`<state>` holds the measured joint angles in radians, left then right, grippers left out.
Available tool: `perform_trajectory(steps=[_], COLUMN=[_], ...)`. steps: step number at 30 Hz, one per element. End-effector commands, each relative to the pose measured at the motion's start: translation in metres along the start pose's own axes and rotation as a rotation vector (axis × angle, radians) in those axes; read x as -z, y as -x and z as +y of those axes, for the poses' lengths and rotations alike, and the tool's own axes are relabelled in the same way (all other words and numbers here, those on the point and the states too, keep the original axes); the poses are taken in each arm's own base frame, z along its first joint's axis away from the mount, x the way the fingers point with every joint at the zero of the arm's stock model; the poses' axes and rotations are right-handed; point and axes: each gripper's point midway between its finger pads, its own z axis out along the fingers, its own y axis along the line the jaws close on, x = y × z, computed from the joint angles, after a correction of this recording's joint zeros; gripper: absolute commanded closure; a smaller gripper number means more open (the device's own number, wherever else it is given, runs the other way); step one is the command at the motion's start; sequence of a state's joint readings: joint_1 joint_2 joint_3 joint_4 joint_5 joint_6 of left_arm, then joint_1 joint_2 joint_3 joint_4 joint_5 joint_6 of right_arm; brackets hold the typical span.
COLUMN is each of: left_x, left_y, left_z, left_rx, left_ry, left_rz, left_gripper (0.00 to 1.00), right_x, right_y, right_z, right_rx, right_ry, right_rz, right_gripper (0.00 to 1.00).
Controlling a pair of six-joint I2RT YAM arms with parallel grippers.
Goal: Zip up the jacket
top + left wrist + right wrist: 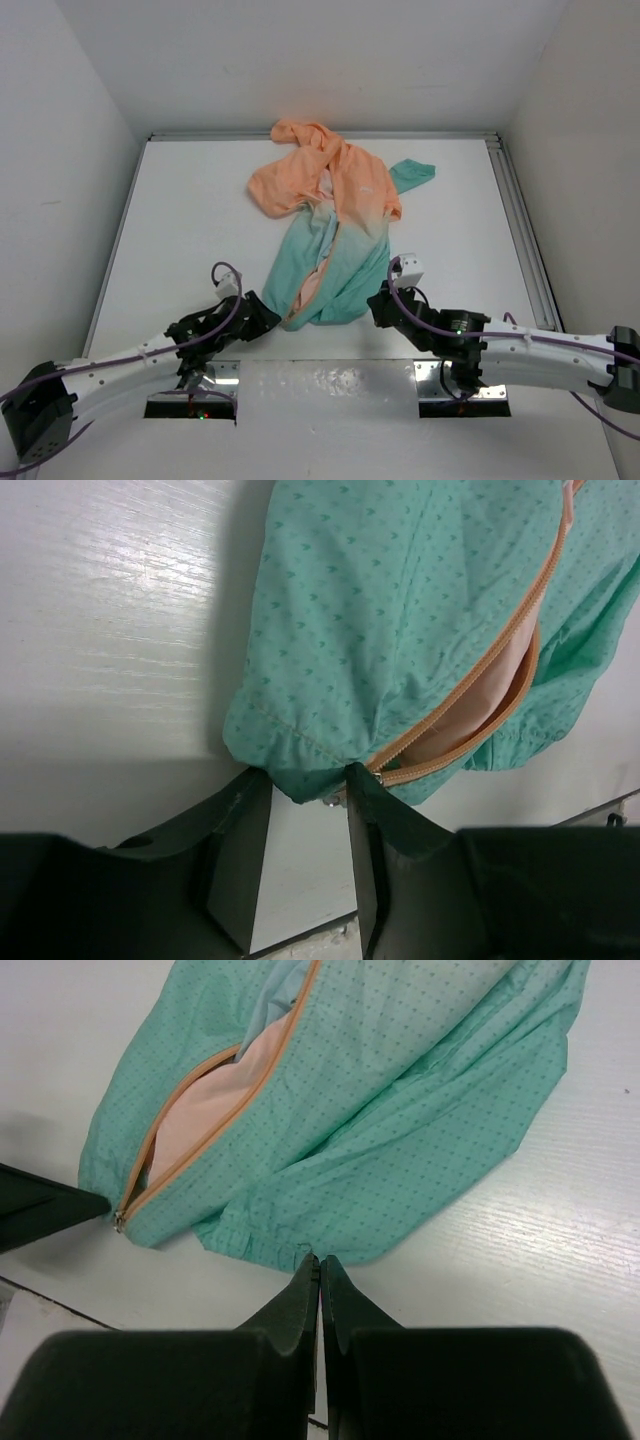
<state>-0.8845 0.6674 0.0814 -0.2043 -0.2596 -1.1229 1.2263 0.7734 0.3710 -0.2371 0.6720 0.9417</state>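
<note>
The jacket (330,230) lies crumpled in the middle of the table, peach-orange at the far end, teal at the near hem. Its front is open, with the orange zipper tape (520,630) parted over the pink lining. My left gripper (265,318) is open; its fingertips (255,778) straddle the hem corner, where the zipper's bottom end and small metal slider (377,777) sit against the right fingertip. My right gripper (319,1260) is shut, its tips raised near the edge of the teal hem (290,1240) to the right of the zipper end (120,1220).
The white table is walled on three sides. A metal rail (520,220) runs along its right edge. Metal mounting plates (455,385) lie at the near edge by the arm bases. My left finger (40,1210) shows in the right wrist view.
</note>
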Motion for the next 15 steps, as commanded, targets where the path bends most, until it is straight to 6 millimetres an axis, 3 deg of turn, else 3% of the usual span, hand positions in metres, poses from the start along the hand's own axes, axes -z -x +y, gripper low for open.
perform_trajectory(steps=[1, 3, 4, 7, 12, 15], left_x=[-0.005, -0.005, -0.005, -0.004, 0.000, 0.005], left_y=[-0.003, -0.002, 0.000, 0.004, 0.005, 0.008], left_z=[-0.010, -0.010, -0.011, -0.012, -0.016, -0.022], left_rx=[0.005, 0.012, 0.014, 0.022, 0.018, 0.013], left_ry=[-0.057, -0.060, -0.062, -0.069, -0.075, -0.093], left_rz=[0.000, -0.008, -0.014, -0.037, -0.035, -0.038], left_gripper=[0.67, 0.74, 0.84, 0.99, 1.00, 1.00], right_x=[-0.001, -0.001, -0.001, 0.000, 0.001, 0.003], right_y=[0.001, -0.001, -0.001, -0.004, -0.002, 0.000], right_z=[0.002, 0.001, 0.000, -0.001, 0.012, 0.042], right_rx=[-0.001, -0.005, -0.008, -0.013, 0.006, 0.077], right_ry=[0.004, 0.004, 0.005, 0.009, 0.059, 0.167], right_rz=[-0.008, -0.006, -0.004, 0.001, 0.016, 0.066], right_gripper=[1.00, 1.00, 1.00, 1.00, 1.00, 1.00])
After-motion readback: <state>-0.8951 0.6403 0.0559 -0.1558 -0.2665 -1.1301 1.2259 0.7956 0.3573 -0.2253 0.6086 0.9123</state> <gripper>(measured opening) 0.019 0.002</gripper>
